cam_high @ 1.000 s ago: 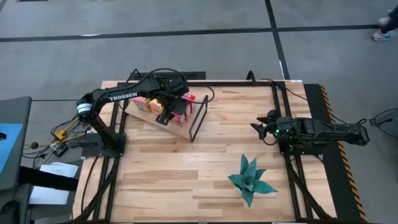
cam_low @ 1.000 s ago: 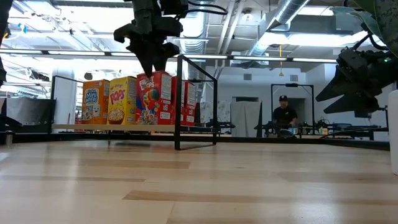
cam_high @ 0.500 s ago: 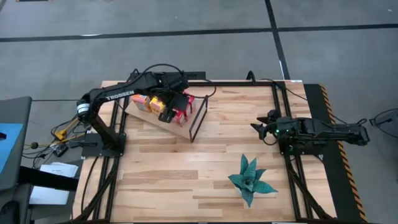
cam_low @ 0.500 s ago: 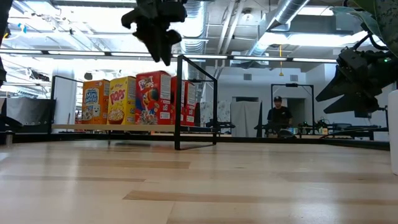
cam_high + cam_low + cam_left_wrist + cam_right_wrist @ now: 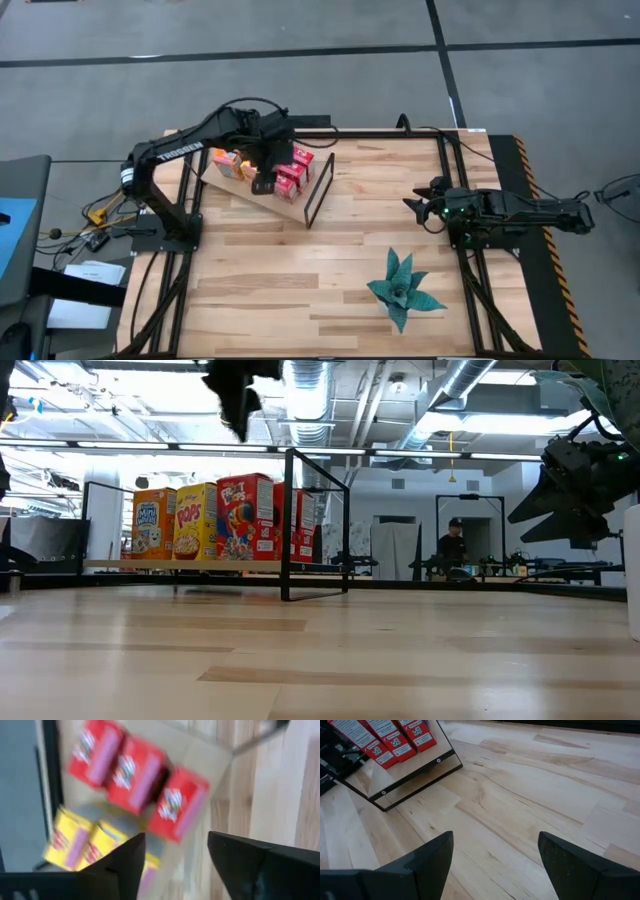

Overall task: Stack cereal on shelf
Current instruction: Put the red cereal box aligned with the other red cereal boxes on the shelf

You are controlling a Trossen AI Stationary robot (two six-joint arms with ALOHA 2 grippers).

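Red and yellow cereal (image 5: 225,517) stands in a row on the shelf (image 5: 290,209). The left gripper (image 5: 175,857) hangs above, open and empty. Only the low view shows printed fronts. The right gripper (image 5: 495,855) waits apart, open.

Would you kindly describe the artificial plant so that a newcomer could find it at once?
Start at the wooden tabletop in the high view and go to its near right part, in front of the idle right arm's tool. The teal spiky-leaved plant lies there alone, the only green thing, far from the cereal boxes.
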